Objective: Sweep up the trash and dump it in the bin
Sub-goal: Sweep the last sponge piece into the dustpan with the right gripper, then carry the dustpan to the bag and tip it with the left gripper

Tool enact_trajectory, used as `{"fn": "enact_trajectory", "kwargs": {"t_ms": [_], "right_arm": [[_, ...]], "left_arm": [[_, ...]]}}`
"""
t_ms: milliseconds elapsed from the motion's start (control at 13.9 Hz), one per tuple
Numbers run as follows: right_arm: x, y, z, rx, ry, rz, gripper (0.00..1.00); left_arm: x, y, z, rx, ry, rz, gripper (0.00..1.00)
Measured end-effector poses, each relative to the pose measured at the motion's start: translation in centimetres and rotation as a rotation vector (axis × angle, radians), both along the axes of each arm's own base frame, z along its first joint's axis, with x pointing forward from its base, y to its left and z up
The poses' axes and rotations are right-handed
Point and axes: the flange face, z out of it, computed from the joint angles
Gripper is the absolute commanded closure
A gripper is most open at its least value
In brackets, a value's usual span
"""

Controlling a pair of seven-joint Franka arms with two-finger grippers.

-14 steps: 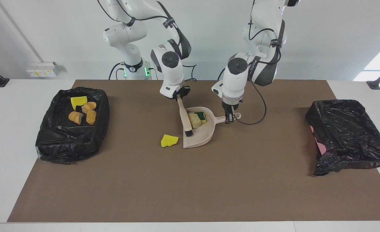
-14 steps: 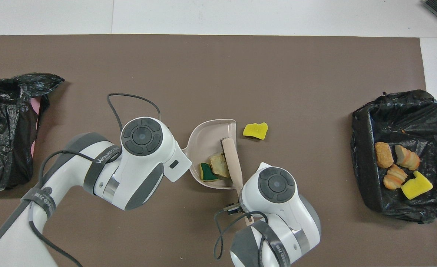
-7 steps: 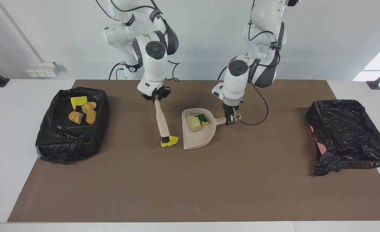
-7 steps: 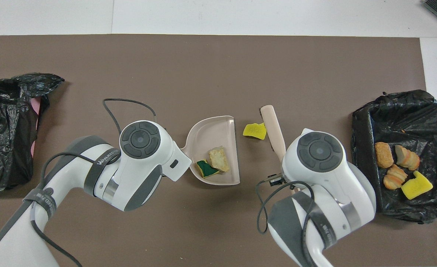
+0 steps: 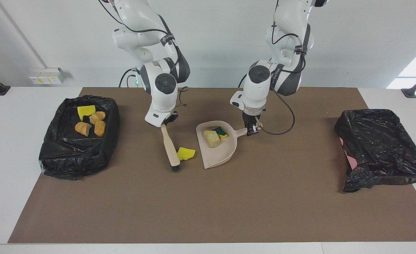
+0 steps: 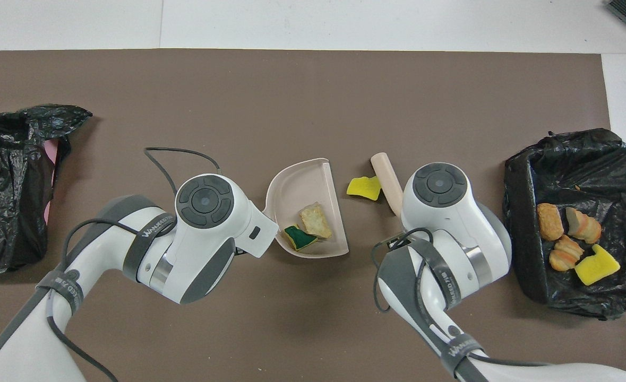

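At frame centre a beige dustpan (image 6: 305, 185) lies on the brown table (image 6: 291, 95), holding a green-backed sponge chunk (image 6: 298, 237) and a tan lump (image 6: 316, 220). Just to its right a yellow sponge scrap (image 6: 363, 188) touches a beige brush handle (image 6: 387, 175). At the right edge, a black-lined bin (image 6: 573, 154) holds several scraps (image 6: 567, 233). Another black bag (image 6: 5, 175) sits at the left edge. The arms' white wrists cover both claws.

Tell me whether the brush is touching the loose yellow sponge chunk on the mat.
Touching. The facing view shows the yellow sponge chunk pressed against the brush shaft just above its bristles, with no mat showing between them.
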Motion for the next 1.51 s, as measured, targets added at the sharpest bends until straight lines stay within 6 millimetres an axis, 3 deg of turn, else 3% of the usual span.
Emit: {"fn": "enact_trajectory", "kwargs": {"t_ms": [144, 287, 503, 718, 934, 1077, 1293, 1508], "right_arm": [[-1.3, 3.8, 0.3, 0.159, 0.04, -0.071, 1.0], [-1.8, 6.0, 0.9, 0.247, 0.048, -0.114, 1.0], [-1.4, 5.0, 2.6, 0.207, 0.017, -0.09, 1.0], [-2.6, 3.4, 8.1, 0.081, -0.032, -0.161, 1.0], [-6.9, 3.1, 13.8, -0.008, -0.008, -0.26, 1.0], [-10.8, 4.8, 15.9, -0.051, -0.009, -0.288, 1.0], [-16.5, 8.6, 15.6, -0.01, 0.05, -0.312, 1.0], [-18.7, 10.7, 12.5, 0.039, 0.07, -0.301, 1.0]], "left_arm": [[0.0, 0.0, 0.0, 0.001, 0.001, 0.001, 1.0], [-0.1, 0.0, 0.0, 0.001, 0.001, 0.002, 1.0], [0.0, 0.1, -0.1, 0.0, -0.001, 0.004, 1.0], [1.2, 1.6, 0.1, -0.022, -0.02, 0.017, 1.0], [2.9, 3.9, 0.0, -0.072, -0.016, 0.026, 1.0], [4.6, 5.2, 0.9, -0.088, -0.029, 0.017, 1.0], [7.5, 7.7, 3.3, -0.091, -0.036, 0.006, 1.0], [9.9, 11.0, 6.1, -0.091, -0.032, -0.007, 1.0]]}}
